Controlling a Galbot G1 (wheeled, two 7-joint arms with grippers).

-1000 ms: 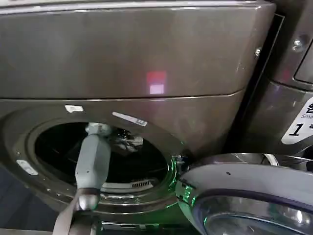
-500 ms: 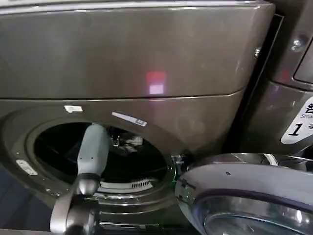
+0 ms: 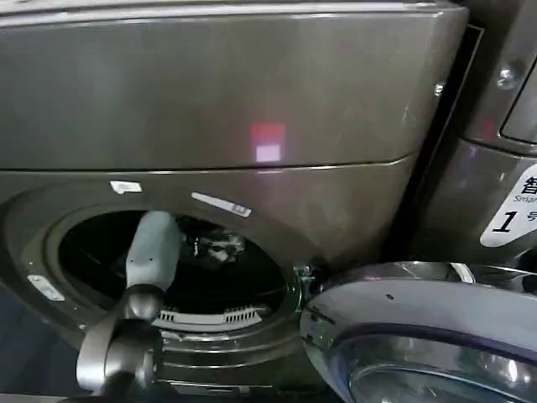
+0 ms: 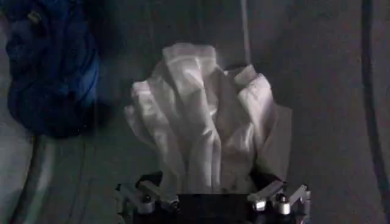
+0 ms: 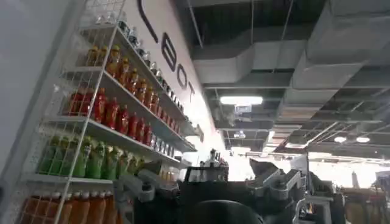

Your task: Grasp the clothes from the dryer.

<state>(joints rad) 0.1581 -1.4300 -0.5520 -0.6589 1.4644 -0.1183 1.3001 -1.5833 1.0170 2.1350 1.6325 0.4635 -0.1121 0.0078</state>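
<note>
1. The whitish-grey fabric piece [image 4: 204, 131] sits bunched up inside the drum, rising straight out of the left gripper [image 4: 213, 198] — the jaws are still open around its lower folds.
2. The dark navy fabric piece [image 4: 46, 67] lies on the drum wall beside it, apart from the gripper.
3. In the head view the left arm [image 3: 151, 256] reaches through the round drum mouth of the dryer [image 3: 252, 101], whose red light [image 3: 268, 134] glows above.
4. The grey door [image 3: 419, 336] hangs open to the right.
5. The right gripper [image 5: 213, 189] points up at shelves of bottles [image 5: 103, 115] — its fingers spread, holding nothing.
</note>
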